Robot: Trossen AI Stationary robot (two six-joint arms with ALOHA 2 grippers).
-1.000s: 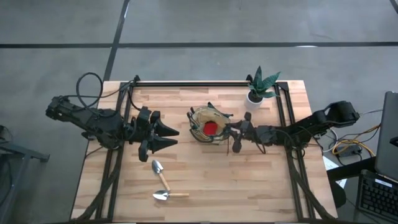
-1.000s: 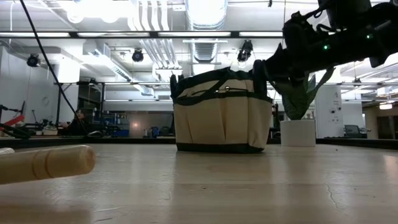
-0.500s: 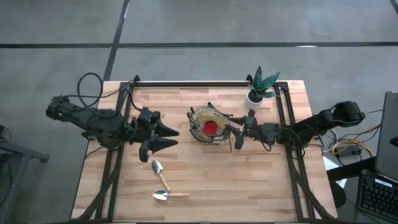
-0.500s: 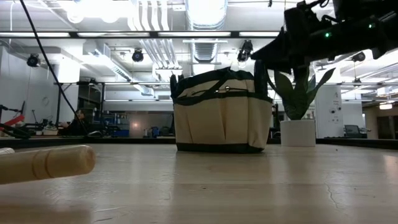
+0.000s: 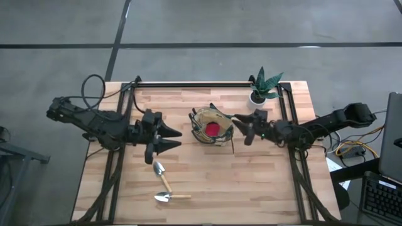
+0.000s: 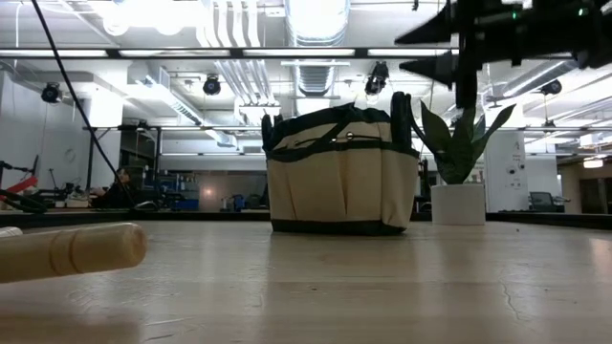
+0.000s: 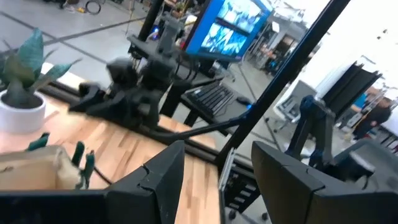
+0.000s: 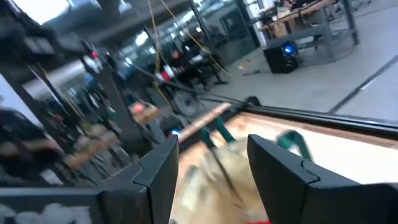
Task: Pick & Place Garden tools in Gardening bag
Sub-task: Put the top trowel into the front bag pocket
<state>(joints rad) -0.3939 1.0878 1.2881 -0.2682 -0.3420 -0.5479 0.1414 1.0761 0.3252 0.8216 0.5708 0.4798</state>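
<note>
Just beside bag: right tool.

Gardening bag mid-table, potted plant behind-right of it, two trowels front-left on the table

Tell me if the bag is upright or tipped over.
Upright. The bag sits flat on the table in the low view, and from above its open mouth faces up, with something red inside.

Two dark, black-cabled jointed arms
</note>
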